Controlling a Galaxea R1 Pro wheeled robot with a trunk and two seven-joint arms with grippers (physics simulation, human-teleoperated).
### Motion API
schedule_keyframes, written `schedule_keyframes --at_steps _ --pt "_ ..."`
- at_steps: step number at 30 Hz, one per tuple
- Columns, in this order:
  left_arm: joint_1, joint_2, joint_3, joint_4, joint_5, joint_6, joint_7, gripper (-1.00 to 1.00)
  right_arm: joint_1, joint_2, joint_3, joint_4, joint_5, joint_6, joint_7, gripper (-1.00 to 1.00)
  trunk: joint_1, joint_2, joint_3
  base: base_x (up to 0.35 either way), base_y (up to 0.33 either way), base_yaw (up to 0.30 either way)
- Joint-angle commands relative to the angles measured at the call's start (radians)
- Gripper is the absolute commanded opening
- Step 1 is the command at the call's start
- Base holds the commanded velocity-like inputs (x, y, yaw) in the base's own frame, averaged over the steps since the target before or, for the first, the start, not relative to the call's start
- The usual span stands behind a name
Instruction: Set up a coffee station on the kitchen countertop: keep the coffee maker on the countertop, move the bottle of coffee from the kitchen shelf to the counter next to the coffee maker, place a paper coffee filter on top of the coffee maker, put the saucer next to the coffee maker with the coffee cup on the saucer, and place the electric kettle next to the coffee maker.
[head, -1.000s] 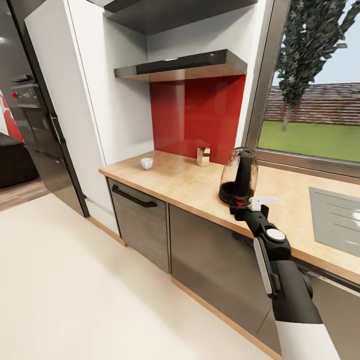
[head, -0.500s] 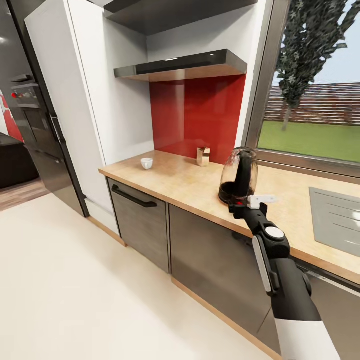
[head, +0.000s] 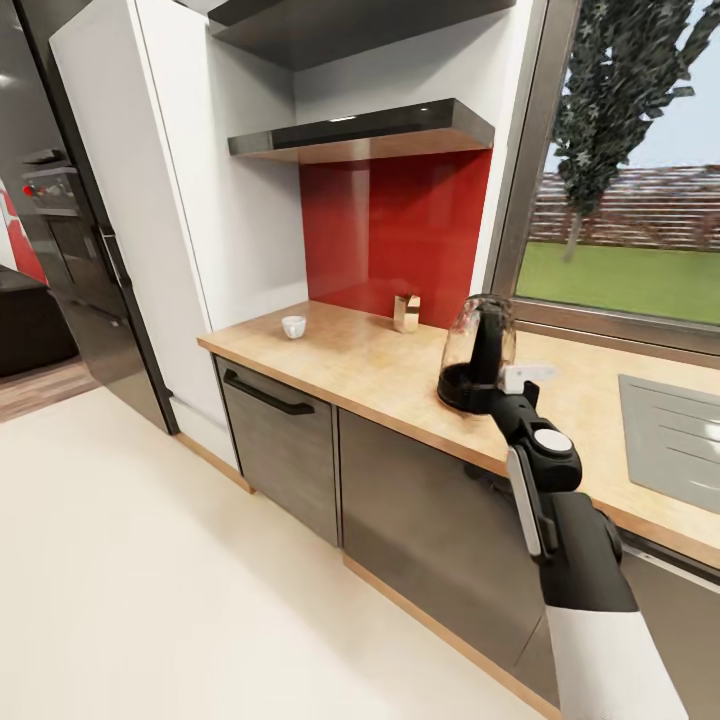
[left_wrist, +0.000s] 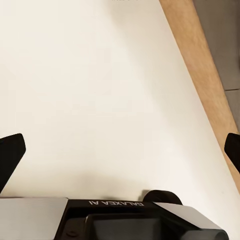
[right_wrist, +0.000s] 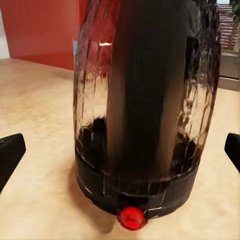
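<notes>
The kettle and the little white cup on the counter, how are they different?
The electric kettle is tall, rounded clear glass with a black base and handle; the coffee cup is tiny, low and plain white. The kettle stands near the counter's front edge, right by the right gripper; the cup sits far off, towards the white wall. Both stand upright on the kitchen countertop.

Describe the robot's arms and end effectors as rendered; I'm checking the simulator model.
The right arm is white nearer the body, then black with a grey side strip and a round white cap. The right end effector has a white part. The left end effector has black fingertips and mirrored GALAXEA lettering.
</notes>
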Motion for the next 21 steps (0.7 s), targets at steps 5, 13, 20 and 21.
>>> schedule_keyframes --at_steps 5,13,20,21 --pt "-0.001 0.000 -0.006 0.002 0.003 -0.007 -0.001 1.00 -0.012 0.000 -0.001 -0.001 0.011 0.006 0.001 1.00 0.000 0.000 -0.001 0.078 -0.013 0.000" --pt "-0.001 0.002 -0.006 0.003 0.003 -0.007 -0.001 1.00 -0.014 0.000 -0.004 0.000 0.012 0.005 0.001 1.00 0.000 0.000 -0.001 0.071 -0.032 0.000" --pt "-0.001 0.002 -0.005 0.004 0.003 -0.007 -0.001 1.00 -0.013 -0.001 -0.007 0.000 0.013 0.005 0.001 1.00 0.000 0.000 -0.001 0.037 -0.022 0.000" --pt "-0.001 0.002 -0.005 0.004 0.003 -0.007 -0.001 1.00 -0.013 -0.001 -0.008 0.000 0.013 0.005 0.001 1.00 0.000 0.000 -0.001 0.007 -0.004 0.000"
